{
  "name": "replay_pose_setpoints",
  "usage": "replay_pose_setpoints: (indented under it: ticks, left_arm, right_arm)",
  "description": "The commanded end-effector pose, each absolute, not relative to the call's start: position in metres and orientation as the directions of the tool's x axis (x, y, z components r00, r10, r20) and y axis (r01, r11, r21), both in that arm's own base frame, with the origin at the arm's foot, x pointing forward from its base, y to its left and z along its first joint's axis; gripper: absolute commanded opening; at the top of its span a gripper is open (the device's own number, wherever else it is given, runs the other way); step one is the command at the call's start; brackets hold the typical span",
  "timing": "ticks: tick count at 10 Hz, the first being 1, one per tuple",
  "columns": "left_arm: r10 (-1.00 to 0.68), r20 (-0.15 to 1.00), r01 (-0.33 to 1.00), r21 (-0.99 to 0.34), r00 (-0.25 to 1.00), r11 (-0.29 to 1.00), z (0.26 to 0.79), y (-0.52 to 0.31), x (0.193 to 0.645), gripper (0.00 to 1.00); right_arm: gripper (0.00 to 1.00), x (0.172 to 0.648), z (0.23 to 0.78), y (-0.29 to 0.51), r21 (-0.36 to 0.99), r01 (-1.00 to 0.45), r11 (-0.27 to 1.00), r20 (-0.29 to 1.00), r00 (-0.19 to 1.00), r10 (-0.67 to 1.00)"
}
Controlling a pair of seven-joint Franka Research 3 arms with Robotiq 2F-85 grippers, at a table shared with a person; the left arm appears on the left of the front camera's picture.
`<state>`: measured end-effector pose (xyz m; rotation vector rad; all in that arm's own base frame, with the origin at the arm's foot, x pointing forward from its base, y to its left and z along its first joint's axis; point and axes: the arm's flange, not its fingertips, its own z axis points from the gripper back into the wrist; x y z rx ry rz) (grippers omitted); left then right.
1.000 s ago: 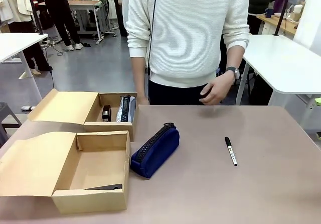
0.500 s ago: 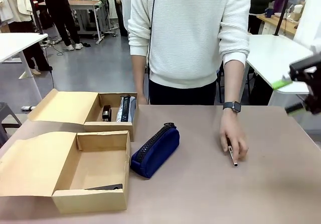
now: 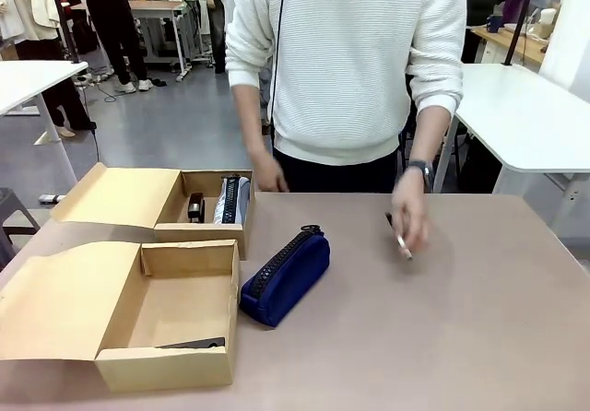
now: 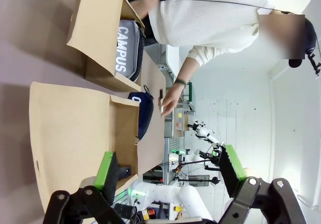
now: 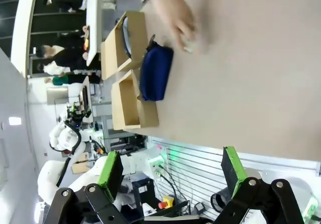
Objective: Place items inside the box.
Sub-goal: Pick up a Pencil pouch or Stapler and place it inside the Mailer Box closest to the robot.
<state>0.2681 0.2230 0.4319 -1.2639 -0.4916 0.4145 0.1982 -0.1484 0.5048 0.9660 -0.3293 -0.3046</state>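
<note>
Marker pen (image 3: 405, 250) in downturned hand (image 3: 409, 219)

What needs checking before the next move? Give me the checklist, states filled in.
1. Left claw open, empty: ok.
2. Right claw open, empty: ok.
3. Navy zip fabric pouch lies free on the brown table: ok.
4. Thin black marker pen free to grasp: not ok, the person's hand holds it.
5. Near open cardboard box has room: ok, one flat black stapler at its front wall.
</note>
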Motion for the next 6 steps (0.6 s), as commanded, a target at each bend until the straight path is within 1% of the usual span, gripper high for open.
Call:
replay_pose_setpoints:
  ticks: [1,2,4,5,6]
  left_arm:
    - [0.546,0.137,-0.005,-0.968,0.827,0.251,0.432,0.223,0.268,1.0]
    - [0.546,0.137,-0.005,-0.968,0.827,0.251,0.432,0.223,0.268,1.0]
    - [0.546,0.137,-0.005,-0.968,0.827,0.251,0.432,0.223,0.268,1.0]
    - [0.546,0.137,-0.005,-0.968,0.827,0.251,0.432,0.223,0.268,1.0]
    - [0.546,0.137,-0.005,-0.968,0.827,0.251,0.432,0.223,0.268,1.0]
  right_arm:
    - [1.0,0.196,0.474,-0.112,0.834,0.056,0.548,0.161,0.926,-0.341]
    - [1.0,0.215,0.479,-0.102,0.818,0.063,0.572,0.146,0.938,-0.313]
    - [1.0,0.249,0.497,-0.078,0.797,-0.01,0.604,0.153,0.971,-0.185]
    - [1.0,0.271,0.507,-0.054,0.767,0.038,0.641,0.078,0.985,-0.152]
    - [1.0,0.293,0.523,-0.02,0.767,0.033,0.641,0.038,0.995,-0.096]
